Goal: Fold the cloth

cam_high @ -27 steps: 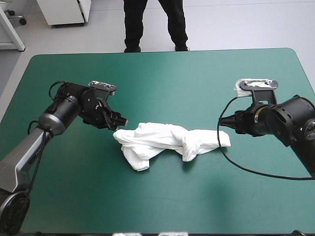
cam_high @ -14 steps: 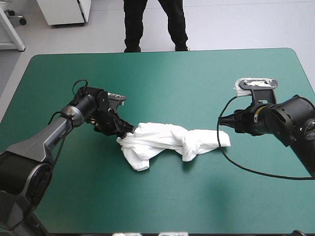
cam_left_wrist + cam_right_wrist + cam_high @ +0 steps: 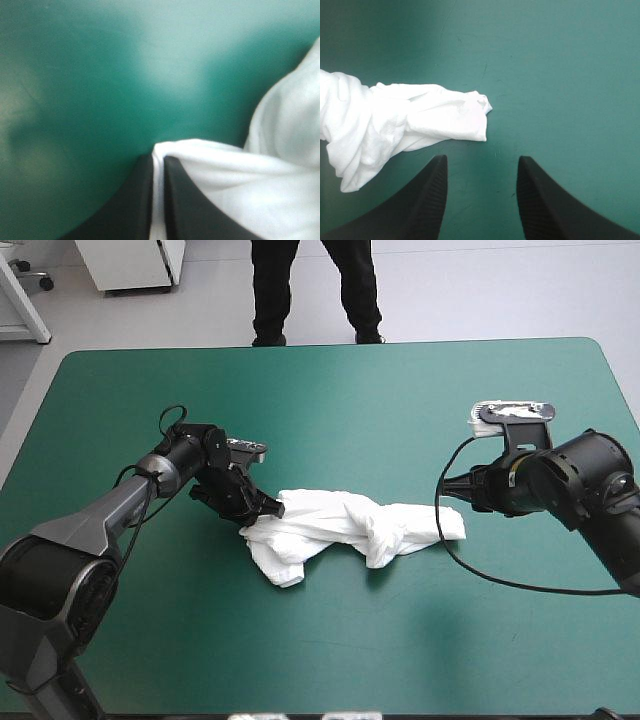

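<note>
Left gripper is clamped on the T-shirt: its wrist view shows the two black fingers all but touching, with a thin white strip of fabric pinched between them. From above, that grip sits at the heap's left end, just left of frame centre, low against the teal-green table. T-shirt lies mid-table as a long twisted rope, running left to right across the centre of the frame, with a knot-like bunch right of its middle and a loose lobe toward the lower left. Not spread; no fold made yet. Right gripper is at centre right of the frame, fingers apart, holding nothing. Its wrist view has the shirt's blunt right end lying on the table just ahead of the fingertips, not between them. Judgement: the arms sit at opposite ends so the twisted cloth can be taken by both ends and pulled open before any folding. Left has its end; right is lined up on its own but has not taken it. Next move probably needs the right to advance and go low enough to catch fabric rather than skim the table. Risk: left holds only a thin edge, which might slip under tension, and the knot may resist opening.
</note>
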Robot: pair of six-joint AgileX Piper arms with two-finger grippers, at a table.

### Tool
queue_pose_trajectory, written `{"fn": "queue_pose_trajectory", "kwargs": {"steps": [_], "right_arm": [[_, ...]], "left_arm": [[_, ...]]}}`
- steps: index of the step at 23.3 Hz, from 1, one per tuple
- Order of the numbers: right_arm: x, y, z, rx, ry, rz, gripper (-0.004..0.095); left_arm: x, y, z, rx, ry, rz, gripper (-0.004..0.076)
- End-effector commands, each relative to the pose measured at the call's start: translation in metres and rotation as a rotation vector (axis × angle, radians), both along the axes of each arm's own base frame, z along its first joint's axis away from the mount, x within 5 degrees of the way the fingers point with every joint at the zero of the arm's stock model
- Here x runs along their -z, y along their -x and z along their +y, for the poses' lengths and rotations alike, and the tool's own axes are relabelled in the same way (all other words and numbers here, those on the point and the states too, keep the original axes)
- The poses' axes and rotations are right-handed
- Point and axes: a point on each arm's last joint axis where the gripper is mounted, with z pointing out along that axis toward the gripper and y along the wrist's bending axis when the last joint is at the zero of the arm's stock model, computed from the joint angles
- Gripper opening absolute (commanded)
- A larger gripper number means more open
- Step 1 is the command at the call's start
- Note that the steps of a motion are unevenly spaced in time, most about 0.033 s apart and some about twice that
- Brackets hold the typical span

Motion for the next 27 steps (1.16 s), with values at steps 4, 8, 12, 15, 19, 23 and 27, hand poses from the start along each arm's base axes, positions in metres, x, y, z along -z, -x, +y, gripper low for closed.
{"fn": "queue_pose_trajectory", "kwargs": {"steps": [4,8,12,15,19,23,27], "right_arm": [[0.015,-0.022,0.015,-0.055,0.003,0.067,0.0433],[0.045,-0.046,0.028,-0.076,0.023,0.174,0.0434],[0.07,-0.082,0.003,-0.027,-0.056,0.231,0.0524],[0.084,-0.092,-0.009,-0.022,-0.032,0.286,0.0588],[0.106,-0.107,-0.007,-0.027,-0.019,0.311,0.0586],[0.134,-0.117,-0.004,-0.022,-0.007,0.384,0.0582],[0.157,-0.122,-0.002,-0.014,-0.005,0.437,0.0581]], "left_arm": [[-0.012,0.002,-0.003,0.0,0.035,-0.027,-0.0009],[-0.012,0.003,-0.003,0.001,0.034,-0.023,-0.0009],[-0.011,0.004,-0.002,0.008,0.028,-0.01,-0.0009],[-0.012,0.003,-0.002,0.006,0.029,-0.016,-0.0009],[-0.012,0.003,-0.002,0.006,0.029,-0.016,-0.0009],[-0.012,0.003,-0.002,0.007,0.028,-0.017,-0.0009],[-0.012,0.003,-0.002,0.007,0.028,-0.018,-0.0009]]}}
